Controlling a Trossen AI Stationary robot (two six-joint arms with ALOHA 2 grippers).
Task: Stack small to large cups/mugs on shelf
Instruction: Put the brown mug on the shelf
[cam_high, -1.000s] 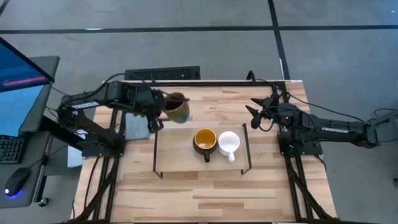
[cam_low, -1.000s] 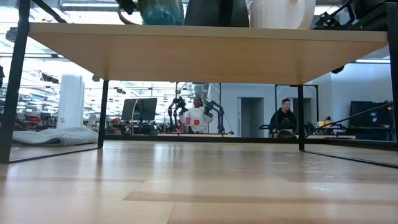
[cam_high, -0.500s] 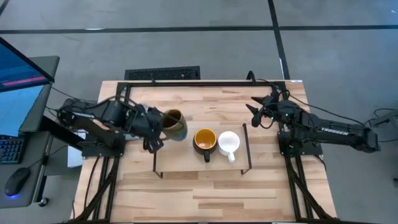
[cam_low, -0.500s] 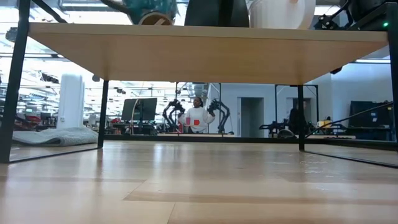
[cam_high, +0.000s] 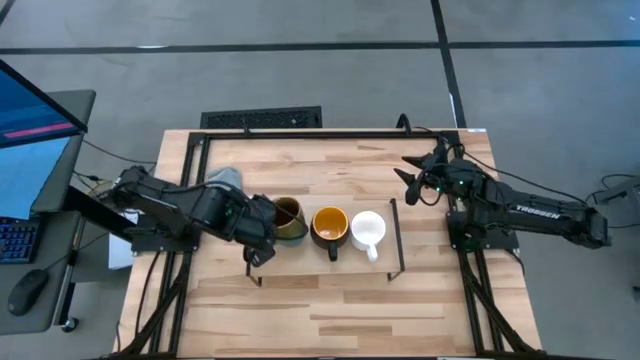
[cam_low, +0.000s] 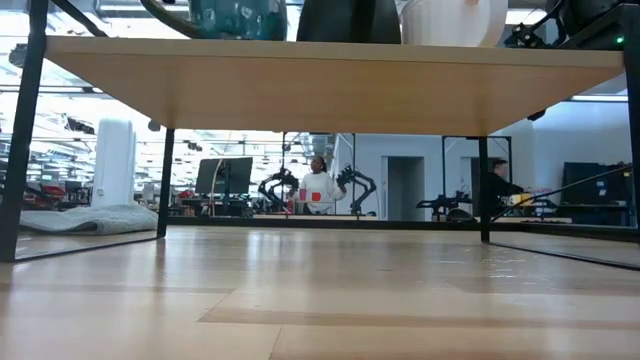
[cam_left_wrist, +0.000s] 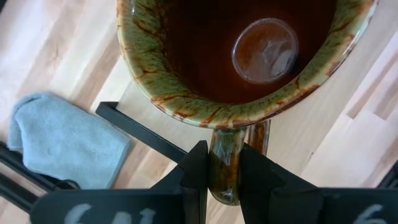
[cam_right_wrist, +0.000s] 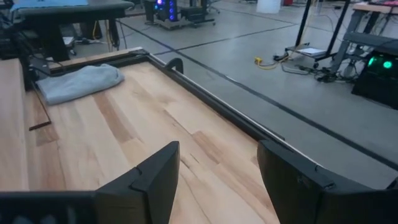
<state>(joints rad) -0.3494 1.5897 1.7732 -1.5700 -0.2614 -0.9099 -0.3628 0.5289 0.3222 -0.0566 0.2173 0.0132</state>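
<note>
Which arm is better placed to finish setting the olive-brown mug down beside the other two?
The left. Its gripper is shut on the olive-brown mug's handle, at the shelf's left end next to the dark mug. The right gripper is open and waits off the shelf's right side.

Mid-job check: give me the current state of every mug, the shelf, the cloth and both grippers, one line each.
olive-brown mug: upright at the shelf's left end, handle clamped.
dark mug: upright mid-shelf, free.
white mug: upright at the shelf's right, free.
shelf: standing, three mugs in a row over it.
left gripper: shut on the olive-brown mug's handle.
right gripper: open, empty, right of the shelf.
blue cloth: folded on the table.
</note>
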